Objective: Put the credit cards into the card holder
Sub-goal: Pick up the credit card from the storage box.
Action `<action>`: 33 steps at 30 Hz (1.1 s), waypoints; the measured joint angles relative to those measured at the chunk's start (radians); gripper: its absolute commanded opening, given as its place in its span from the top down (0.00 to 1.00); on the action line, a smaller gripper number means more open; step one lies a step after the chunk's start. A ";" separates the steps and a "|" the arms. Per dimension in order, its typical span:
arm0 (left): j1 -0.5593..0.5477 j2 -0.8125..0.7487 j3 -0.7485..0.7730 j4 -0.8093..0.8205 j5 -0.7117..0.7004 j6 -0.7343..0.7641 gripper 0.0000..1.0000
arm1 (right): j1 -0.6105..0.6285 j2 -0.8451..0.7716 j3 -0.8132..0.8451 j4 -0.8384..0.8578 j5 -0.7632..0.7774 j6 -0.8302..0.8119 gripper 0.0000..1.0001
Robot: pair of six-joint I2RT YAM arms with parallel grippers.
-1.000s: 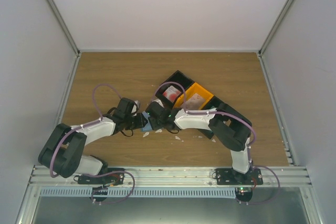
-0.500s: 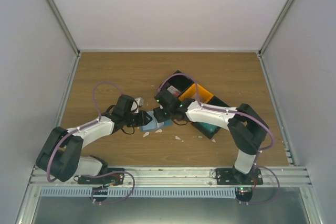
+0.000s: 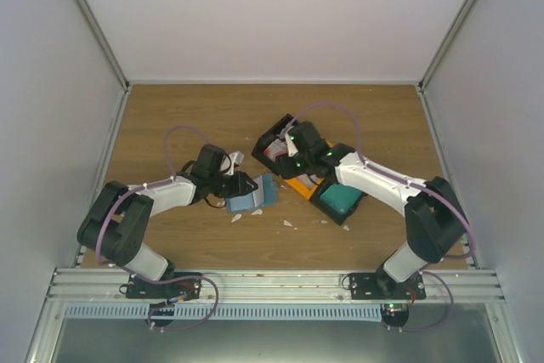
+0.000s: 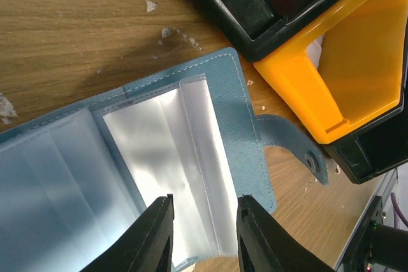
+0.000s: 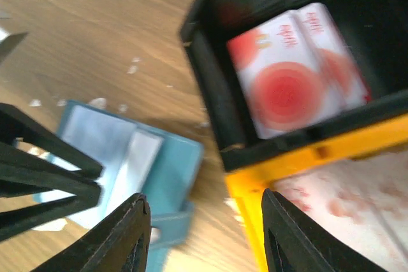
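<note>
The teal-blue card holder [image 3: 257, 194] lies open on the wood, its pale clear pockets facing up [image 4: 159, 132]; it also shows in the right wrist view [image 5: 167, 164]. My left gripper [image 3: 246, 184] is open, its jaws straddling the holder's right pocket [image 4: 203, 203] without clamping it. Red-and-white credit cards [image 5: 287, 74] lie in a black bin [image 3: 270, 130]. My right gripper [image 3: 285, 157] is open and empty, hovering over the near edge of that bin [image 5: 203, 199]. Pinkish-white cards [image 5: 357, 195] lie in the orange bin [image 5: 306, 157].
The orange bin [image 3: 299, 183] and a black bin holding a green-teal block [image 3: 340, 199] sit right of the holder. White scraps [image 3: 289, 224] litter the wood near the holder. The holder's snap tab [image 4: 299, 148] points toward the orange bin [image 4: 338, 49].
My right arm has drawn back from over the card holder to the black bin with the cards. The left gripper has shifted slightly right and the holder now lies uncovered and open.
</note>
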 measured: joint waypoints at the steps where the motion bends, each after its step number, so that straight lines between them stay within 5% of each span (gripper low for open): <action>1: 0.000 0.008 0.001 0.004 0.008 0.000 0.69 | -0.022 -0.012 -0.006 -0.011 -0.002 -0.018 0.51; 8: 0.000 0.066 0.013 0.041 0.040 -0.001 0.70 | -0.161 -0.019 -0.009 -0.114 -0.005 -0.146 0.63; 26: -0.067 0.151 0.049 0.106 0.040 -0.031 0.70 | -0.212 0.307 0.190 -0.262 0.025 -0.364 0.55; 33: -0.074 0.163 0.052 0.106 0.026 -0.031 0.70 | -0.212 0.336 0.201 -0.281 0.017 -0.398 0.69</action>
